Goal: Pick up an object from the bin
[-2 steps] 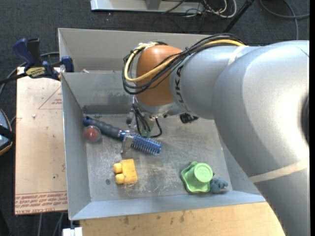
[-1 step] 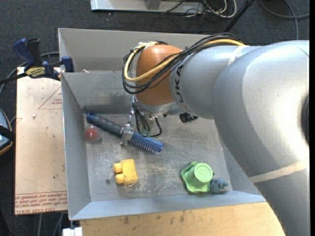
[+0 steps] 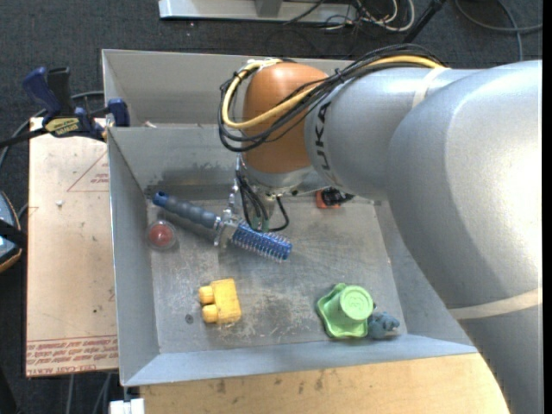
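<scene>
Looking down into the grey metal bin [image 3: 129, 231], the gripper [image 3: 259, 217] hangs just over the middle of a blue, stiff-bristled plastic brush [image 3: 264, 243]. How wide it stands cannot be told. Likely the approach step: next, lower and close across the slim handle. A blocky yellow toy [image 3: 220, 302] lies near the brush.

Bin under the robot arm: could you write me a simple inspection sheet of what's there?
Surface: grey bin, floor scuffed.
Job's things: blue hairbrush lying mid-bin, below the gripper.
Clutter: red round thing at left; yellow block in front; green cup front right, small blue-grey thing beside it.
Grippers: gripper above the brush's middle.
Cables: yellow and black cables looped round the wrist.
Surroundings: dark floor, more cables at the back.
</scene>
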